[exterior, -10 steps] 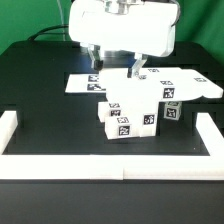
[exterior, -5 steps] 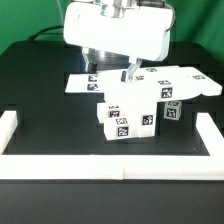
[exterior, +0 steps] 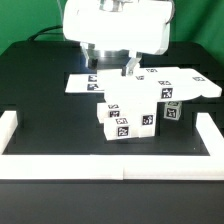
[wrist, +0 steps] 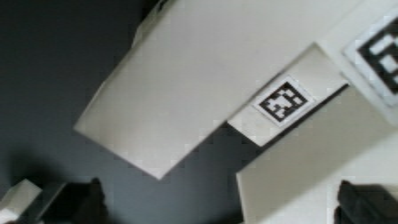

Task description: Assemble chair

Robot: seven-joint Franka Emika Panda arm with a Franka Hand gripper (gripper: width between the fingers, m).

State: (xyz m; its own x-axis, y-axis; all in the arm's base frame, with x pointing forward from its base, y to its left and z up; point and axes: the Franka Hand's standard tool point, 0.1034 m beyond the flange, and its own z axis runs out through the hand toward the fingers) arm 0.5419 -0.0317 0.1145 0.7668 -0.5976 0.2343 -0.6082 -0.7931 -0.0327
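The chair (exterior: 127, 110) stands mid-table as a chunky white cluster with black-and-white tags, a small tagged block (exterior: 172, 113) at its right side and a wide flat white part (exterior: 188, 82) reaching out behind it. My gripper (exterior: 108, 68) hangs just above the back of the cluster, open, with one finger (exterior: 128, 70) close over the chair's top. In the wrist view the chair's white slabs (wrist: 187, 85) and two tags (wrist: 285, 103) fill the picture below my gripper (wrist: 222, 200). Both dark fingertips (wrist: 80, 198) stand wide apart and hold nothing.
The marker board (exterior: 80, 83) lies flat behind the chair toward the exterior view's left. Low white border rails run along the left (exterior: 9, 128), front (exterior: 110, 166) and right (exterior: 210, 135) of the black table.
The gripper has shifted toward the exterior view's left, staying open. The chair pieces have moved slightly to the left.
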